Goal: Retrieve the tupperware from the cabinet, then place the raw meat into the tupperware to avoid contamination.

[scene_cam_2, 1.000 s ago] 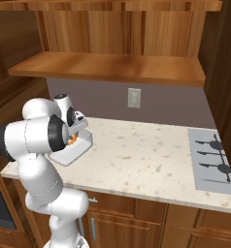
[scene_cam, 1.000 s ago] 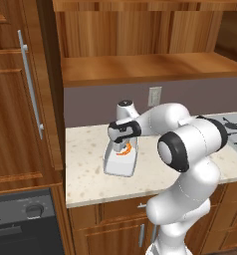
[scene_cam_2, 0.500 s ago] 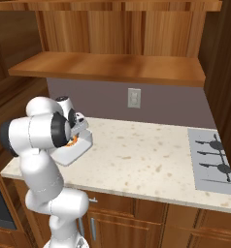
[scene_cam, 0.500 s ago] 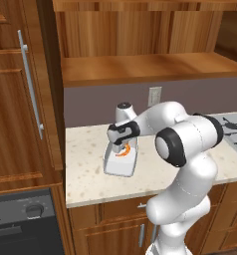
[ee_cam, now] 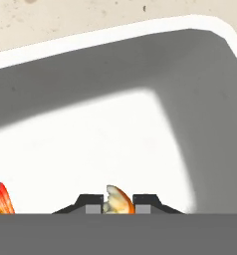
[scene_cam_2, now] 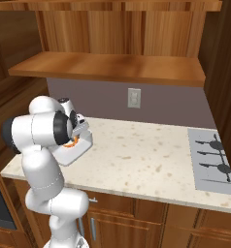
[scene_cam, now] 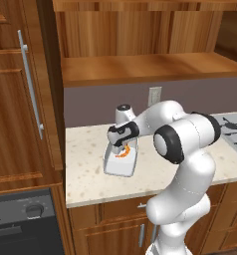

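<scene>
Tupperware (ee_cam: 140, 129) on tabletop (scene_cam: 85, 164); fingers (ee_cam: 93, 201) pinch raw meat (ee_cam: 118, 200) over its floor. Placing step; next, open and lift clear.

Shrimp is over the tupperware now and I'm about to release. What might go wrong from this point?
1. The gripper is shut on the raw meat with only a small bit between the fingertips; it may cling to one finger on release, or drop unevenly.
2. The hand sits low inside the tupperware; a sideways retreat might catch the wall and push the light tray across the counter.
3. In the left base view the hand hides the back of the tray, so judge the release by the hand view.
</scene>
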